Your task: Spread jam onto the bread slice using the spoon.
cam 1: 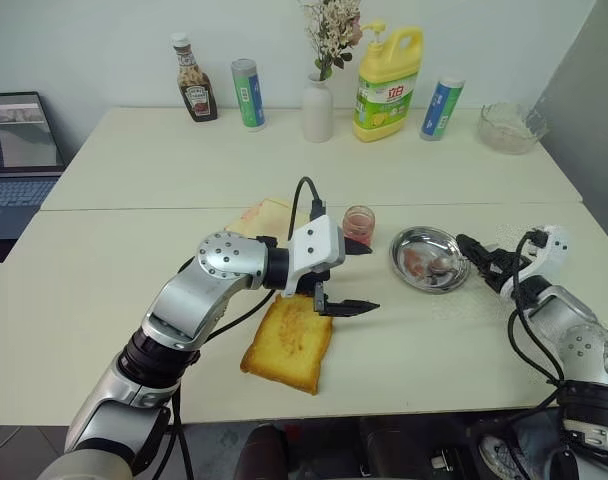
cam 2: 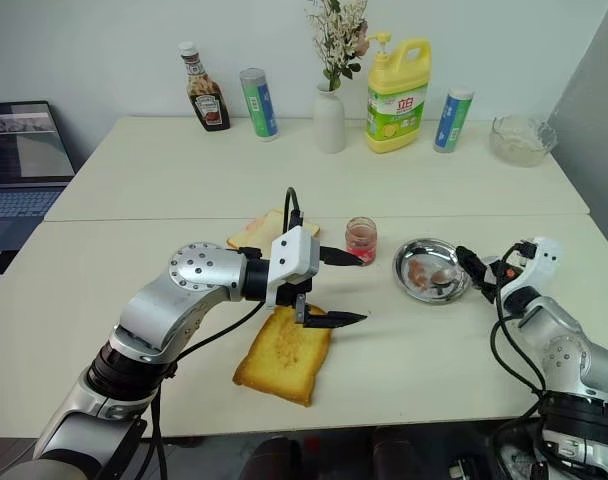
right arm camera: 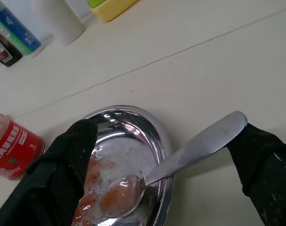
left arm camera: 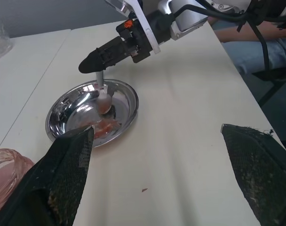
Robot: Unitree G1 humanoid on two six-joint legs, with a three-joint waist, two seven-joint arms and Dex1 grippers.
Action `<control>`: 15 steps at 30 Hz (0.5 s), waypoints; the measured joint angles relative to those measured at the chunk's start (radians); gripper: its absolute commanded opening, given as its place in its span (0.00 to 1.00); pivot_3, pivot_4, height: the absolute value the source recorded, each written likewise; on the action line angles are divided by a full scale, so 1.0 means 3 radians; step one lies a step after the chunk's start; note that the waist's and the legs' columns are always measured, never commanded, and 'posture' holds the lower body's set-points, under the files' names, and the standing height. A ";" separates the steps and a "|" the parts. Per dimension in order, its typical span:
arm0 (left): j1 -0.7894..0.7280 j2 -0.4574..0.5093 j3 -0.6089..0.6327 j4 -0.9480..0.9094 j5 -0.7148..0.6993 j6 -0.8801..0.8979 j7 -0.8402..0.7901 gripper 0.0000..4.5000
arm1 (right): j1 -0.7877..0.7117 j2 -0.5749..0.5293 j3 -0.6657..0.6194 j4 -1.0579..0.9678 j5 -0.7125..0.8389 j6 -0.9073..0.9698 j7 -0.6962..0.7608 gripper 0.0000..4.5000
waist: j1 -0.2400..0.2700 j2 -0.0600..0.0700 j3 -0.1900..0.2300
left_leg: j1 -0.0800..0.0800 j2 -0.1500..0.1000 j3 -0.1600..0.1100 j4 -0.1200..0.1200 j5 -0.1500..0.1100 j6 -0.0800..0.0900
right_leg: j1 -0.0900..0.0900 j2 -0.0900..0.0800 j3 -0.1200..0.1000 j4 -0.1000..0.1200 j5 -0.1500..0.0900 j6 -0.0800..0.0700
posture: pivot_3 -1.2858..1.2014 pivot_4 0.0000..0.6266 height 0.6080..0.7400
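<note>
We see the pale desk [cam 1: 134, 300] carrying everything. The bread slice [cam 1: 287, 345] lies near its front edge, with the left tool [cam 1: 356, 276] hovering just above its far end, fingers spread apart and empty. Beyond that tool stands the jam [cam 1: 359, 224] (a small glass jar), just beside a steel dish [cam 1: 430, 259] smeared with red. The right tool [right arm camera: 162, 174] sits at the dish's outer rim, fingers apart, and the spoon [right arm camera: 180, 157] lies between them, bowl resting in the dish, handle over the rim.
</note>
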 measured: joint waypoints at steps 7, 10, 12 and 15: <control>0.0001 -0.0002 0.0001 0.0004 0.0007 -0.0012 0.0054 1.00 | 0.0246 -0.0245 0.0395 -0.0203 -0.0725 -0.0416 0.0229 1.00 | 0.0013 0.0000 0.0000 | 0.0001 0.0000 0.0000 0.0001 0.0000 0.0000 | 0.0000 0.0000 0.0001 0.0001 0.0000 0.0000 | 0.52 0.24 1.00; 0.0002 -0.0001 0.0002 0.0005 0.0011 -0.0030 0.0062 1.00 | 0.0287 -0.0299 0.0442 -0.0241 -0.0934 -0.0580 0.0290 1.00 | 0.0017 0.0000 0.0000 | 0.0001 0.0000 0.0000 0.0002 0.0000 0.0000 | 0.0000 0.0000 0.0000 0.0001 0.0000 0.0000 | 0.52 0.24 1.00; 0.0003 -0.0001 0.0002 0.0007 0.0021 -0.0066 0.0063 1.00 | 0.0312 -0.0330 0.0456 -0.0269 -0.1043 -0.0665 0.0338 1.00 | 0.0019 0.0000 0.0000 | 0.0000 0.0000 0.0000 0.0002 0.0000 0.0000 | 0.0000 0.0000 0.0000 0.0001 0.0000 0.0000 | 0.52 0.24 1.00; 0.0003 -0.0001 0.0002 0.0012 0.0041 -0.0080 0.0063 1.00 | 0.0337 -0.0345 0.0456 -0.0335 -0.1129 -0.0750 0.0388 1.00 | 0.0021 0.0000 0.0000 | 0.0001 0.0000 0.0000 0.0002 0.0000 0.0000 | 0.0000 0.0000 0.0000 0.0001 0.0000 0.0000 | 0.52 0.24 1.00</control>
